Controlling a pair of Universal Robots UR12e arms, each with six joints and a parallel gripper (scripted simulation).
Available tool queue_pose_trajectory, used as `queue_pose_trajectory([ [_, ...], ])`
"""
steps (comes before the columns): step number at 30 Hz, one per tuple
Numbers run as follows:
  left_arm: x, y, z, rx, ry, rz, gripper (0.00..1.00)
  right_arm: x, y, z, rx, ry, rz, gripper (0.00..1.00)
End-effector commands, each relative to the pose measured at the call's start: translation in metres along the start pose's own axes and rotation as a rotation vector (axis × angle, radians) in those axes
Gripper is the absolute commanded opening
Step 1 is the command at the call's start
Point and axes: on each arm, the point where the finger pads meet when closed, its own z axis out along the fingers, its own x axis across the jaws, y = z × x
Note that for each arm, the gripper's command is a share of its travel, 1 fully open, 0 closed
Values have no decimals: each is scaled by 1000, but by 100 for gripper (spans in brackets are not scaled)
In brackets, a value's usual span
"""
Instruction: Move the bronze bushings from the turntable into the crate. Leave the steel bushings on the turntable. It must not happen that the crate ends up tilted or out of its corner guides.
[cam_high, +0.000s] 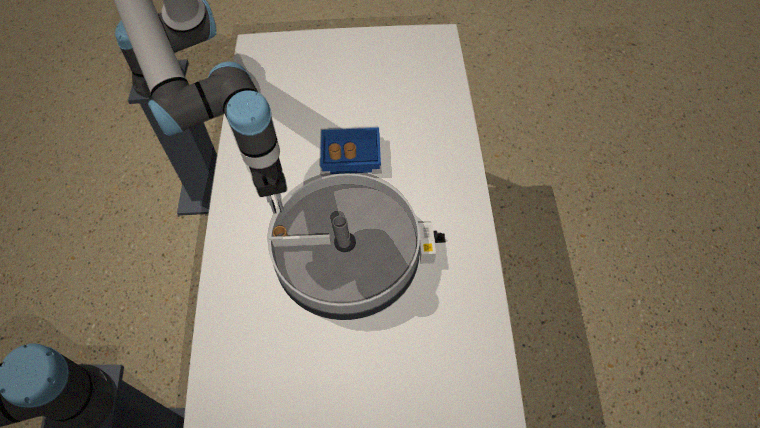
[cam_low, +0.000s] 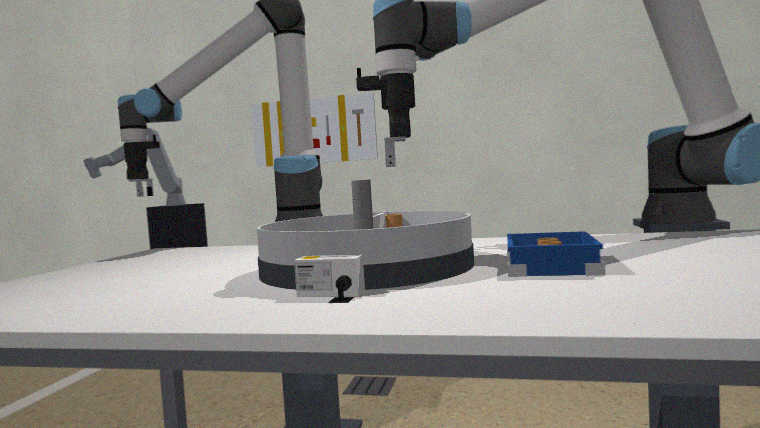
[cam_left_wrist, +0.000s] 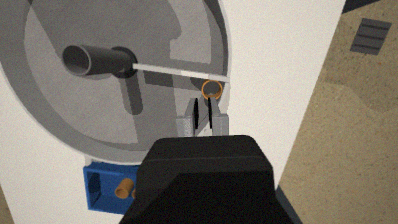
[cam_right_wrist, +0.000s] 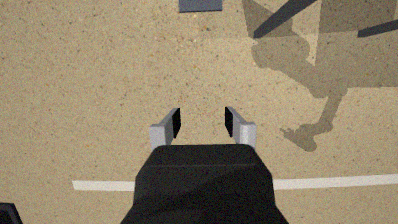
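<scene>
Exterior view: cannot see the lower part of the bronze bushing (cam_high: 279, 230) (cam_low: 394, 220) (cam_left_wrist: 221, 90) below the left end effector (cam_high: 277, 211) (cam_low: 390, 165) (cam_left_wrist: 203, 107), behind the wall of the turntable (cam_high: 345, 301) (cam_low: 319, 247) (cam_left_wrist: 112, 156). Only the tops of the crate bushings (cam_high: 349, 150) (cam_low: 549, 241) (cam_left_wrist: 124, 188) visible there.

Left wrist view: lost part of the crate (cam_high: 366, 146) (cam_low: 553, 260) (cam_left_wrist: 100, 200) behind the end effector's housing; reduced one bushing to a sliver beside it. Lost the turntable's far side, beyond the fingertips, past the frame edge.

Cannot read the white box's (cam_high: 427, 239) (cam_low: 313, 276) small print, across the turntable from the left end effector. Cannot see the right end effector (cam_low: 144, 195) (cam_right_wrist: 202, 116) in the top view.
</scene>
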Motion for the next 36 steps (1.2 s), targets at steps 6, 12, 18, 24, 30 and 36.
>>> queue_pose_trajectory([
  [6,-2,-1,-3,4,-2,-1,36,1,0,0,1,0,-1,100],
  [12,-2,0,0,3,-2,-1,36,1,0,0,1,0,-1,100],
  [18,-2,1,23,-1,-1,-1,36,1,0,0,1,0,-1,100],
  [24,-2,0,19,4,-2,-1,36,1,0,0,1,0,-1,100],
  [30,-2,-1,16,7,-3,-1,36,1,0,0,1,0,-1,100],
  [36,-2,-1,19,4,-2,-1,36,1,0,0,1,0,-1,100],
])
